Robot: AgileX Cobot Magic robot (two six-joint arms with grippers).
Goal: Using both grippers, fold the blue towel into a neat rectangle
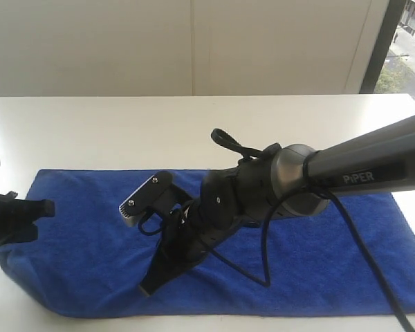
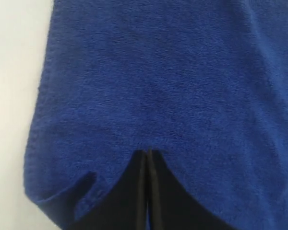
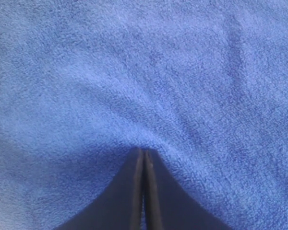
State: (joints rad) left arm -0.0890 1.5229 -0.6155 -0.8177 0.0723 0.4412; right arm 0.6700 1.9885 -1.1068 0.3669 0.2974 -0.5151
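exterior view: the blue towel lies spread on the table. the left gripper is raised above the table, jaws nearly shut; the right gripper has jaws pressed together, tips against the cloth.

There is one soft, deep blue terry towel, shaped like a long rectangle. There is one flat white table. There are two black jointed robot arms, the left arm and the right arm. Each arm has one black gripper, so there are two: the left gripper and the right gripper. Each gripper has two thin fingers, four in all. One grey metal plate shows. There is one window.
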